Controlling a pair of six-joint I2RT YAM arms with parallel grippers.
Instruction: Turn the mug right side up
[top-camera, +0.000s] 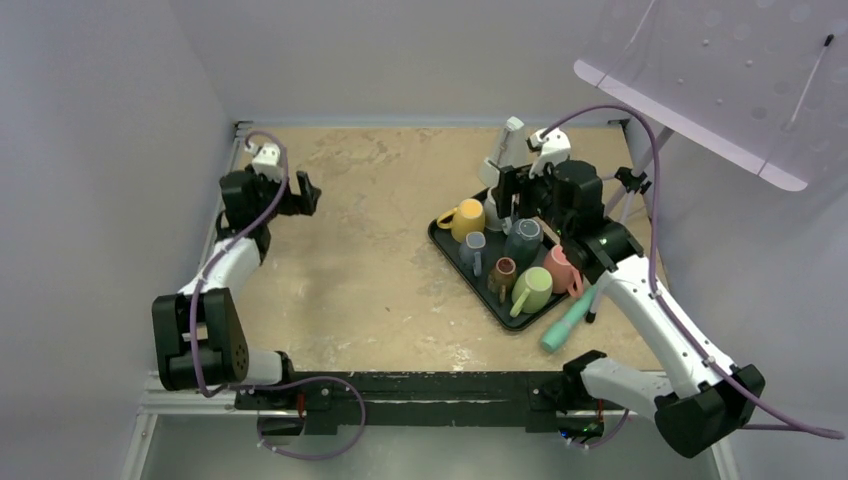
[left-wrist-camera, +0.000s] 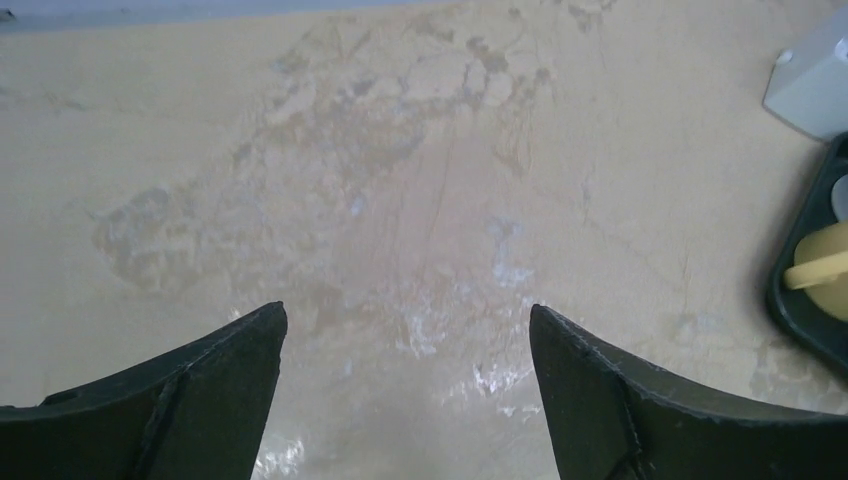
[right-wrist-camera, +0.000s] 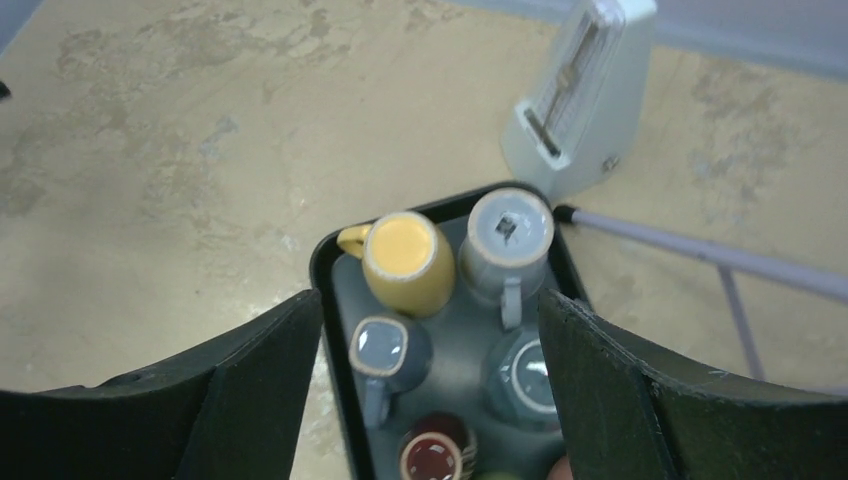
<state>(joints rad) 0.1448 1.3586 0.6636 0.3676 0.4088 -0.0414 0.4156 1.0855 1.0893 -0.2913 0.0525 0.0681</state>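
A black tray (top-camera: 482, 296) holds several mugs. In the right wrist view a grey mug (right-wrist-camera: 508, 240) stands with its flat base and a small sticker facing up. A dark teal mug (right-wrist-camera: 522, 378) also shows a ringed base upward. The yellow mug (right-wrist-camera: 402, 258), blue mug (right-wrist-camera: 388, 352) and maroon mug (right-wrist-camera: 436, 458) show open mouths. My right gripper (right-wrist-camera: 428, 300) is open and empty, hovering above the tray's far end (top-camera: 505, 195). My left gripper (top-camera: 305, 192) is open and empty over bare table at the far left (left-wrist-camera: 408, 310).
A white metronome (top-camera: 505, 150) stands just behind the tray. A green mug (top-camera: 533, 290) and a pink mug (top-camera: 560, 268) fill the tray's near end. A teal flashlight-shaped object lies right of the tray. A lilac perforated board (top-camera: 720, 80) overhangs the far right.
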